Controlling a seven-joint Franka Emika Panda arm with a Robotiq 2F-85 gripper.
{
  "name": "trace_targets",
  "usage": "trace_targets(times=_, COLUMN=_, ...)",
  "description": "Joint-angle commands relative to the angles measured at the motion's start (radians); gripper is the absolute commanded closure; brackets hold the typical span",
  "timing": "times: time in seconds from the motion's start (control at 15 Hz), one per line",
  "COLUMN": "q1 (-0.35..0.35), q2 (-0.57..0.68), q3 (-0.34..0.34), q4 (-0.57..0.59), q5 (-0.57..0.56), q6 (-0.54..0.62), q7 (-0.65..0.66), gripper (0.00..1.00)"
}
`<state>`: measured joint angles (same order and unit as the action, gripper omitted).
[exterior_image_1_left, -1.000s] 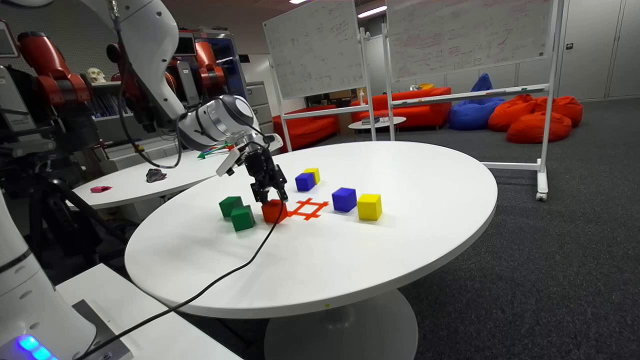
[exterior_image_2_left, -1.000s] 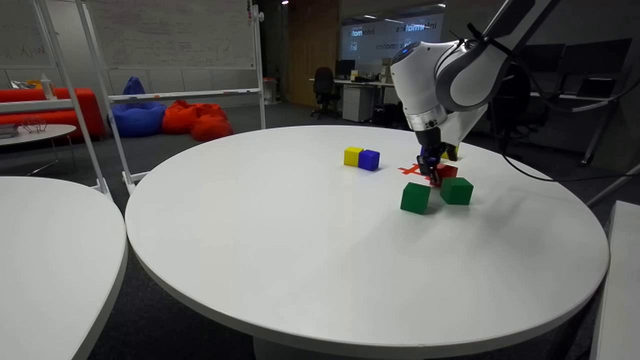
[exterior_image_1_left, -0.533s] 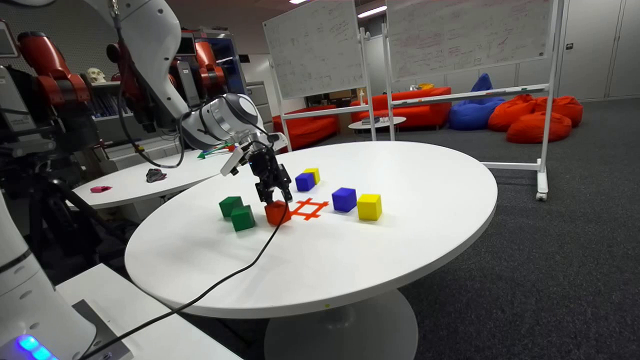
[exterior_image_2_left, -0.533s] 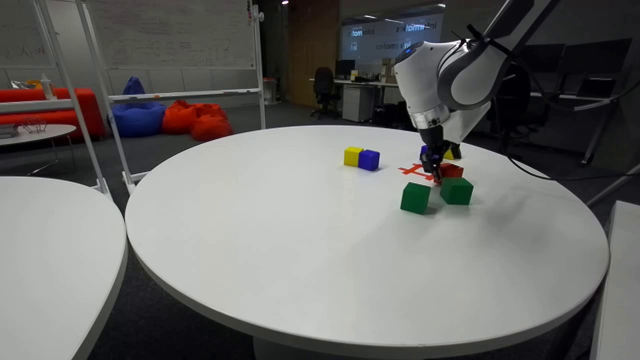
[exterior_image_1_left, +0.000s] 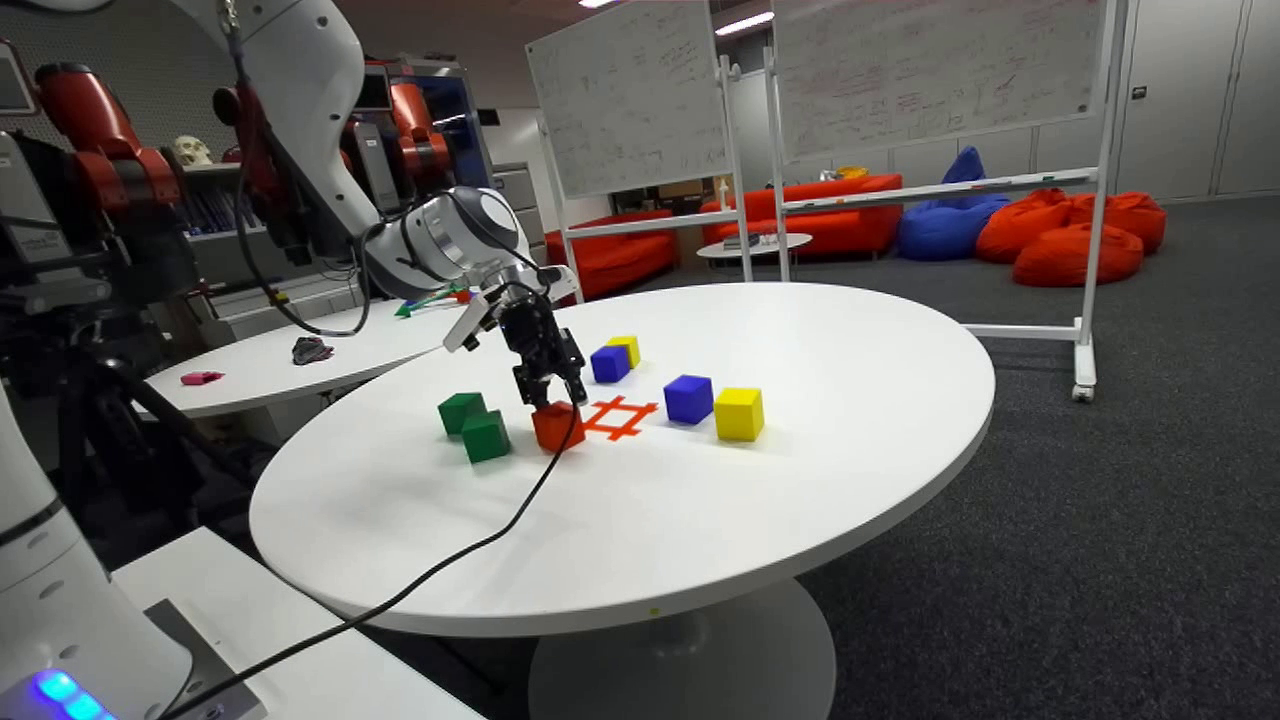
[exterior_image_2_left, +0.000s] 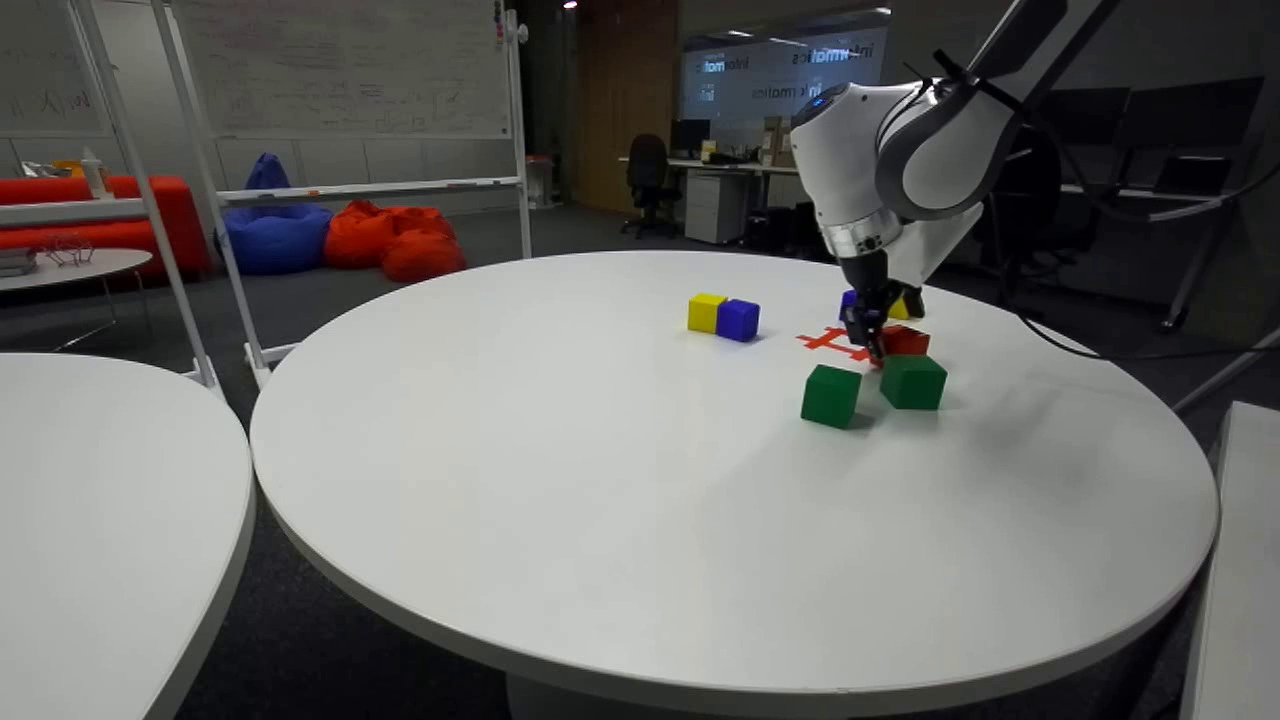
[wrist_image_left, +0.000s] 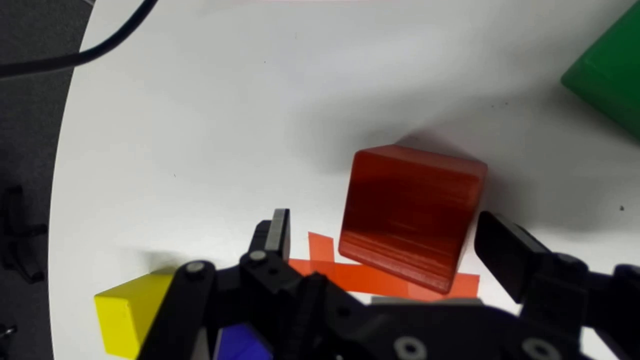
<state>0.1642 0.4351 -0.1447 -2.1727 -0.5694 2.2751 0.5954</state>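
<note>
My gripper (wrist_image_left: 384, 220) is open over the table, its fingers on either side of a red cube (wrist_image_left: 412, 210). The right finger in the wrist view is close beside the cube; whether it touches is unclear. A wider gap separates the cube from the left finger (wrist_image_left: 279, 232). The cube sits turned relative to the fingers, by a hash-shaped mark of orange tape (wrist_image_left: 370, 277). In an exterior view the gripper (exterior_image_1_left: 553, 396) reaches down behind the red cube (exterior_image_1_left: 558, 427). Elsewhere, a green cube (exterior_image_2_left: 913, 382) hides part of the red cube (exterior_image_2_left: 907, 340).
Two green cubes (exterior_image_1_left: 486, 436) stand to one side of the red cube. Beyond the tape are a blue cube (exterior_image_1_left: 688, 399) beside a yellow cube (exterior_image_1_left: 739, 414), and another blue cube (exterior_image_1_left: 609, 363) with a yellow one (exterior_image_1_left: 627, 346). A black cable (wrist_image_left: 107, 45) crosses the wrist view.
The gripper and red cube have shifted together a short way, to the right in both exterior views, mostly during the first half second. The other cubes stay put.
</note>
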Motion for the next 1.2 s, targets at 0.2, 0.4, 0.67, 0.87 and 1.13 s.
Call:
trace_targets(times=0.2, q1=0.004, q2=0.012, q3=0.010, q4=0.015, q5=0.001, q6=-0.009, q7=0.002, gripper=0.00)
trace_targets(times=0.4, q1=0.003, q2=0.003, q3=0.010, q4=0.010, q5=0.003, q6=-0.005, q7=0.002, gripper=0.00)
trace_targets(times=0.67, q1=-0.007, q2=-0.006, q3=0.005, q4=0.002, q5=0.005, q6=0.004, q7=-0.001, gripper=0.00)
trace_targets(times=0.87, q1=-0.011, q2=-0.008, q3=0.001, q4=-0.001, q5=0.005, q6=0.007, q7=-0.002, gripper=0.00)
trace_targets(times=1.13, q1=-0.024, q2=-0.018, q3=-0.004, q4=-0.010, q5=0.006, q6=0.013, q7=-0.005, gripper=0.00)
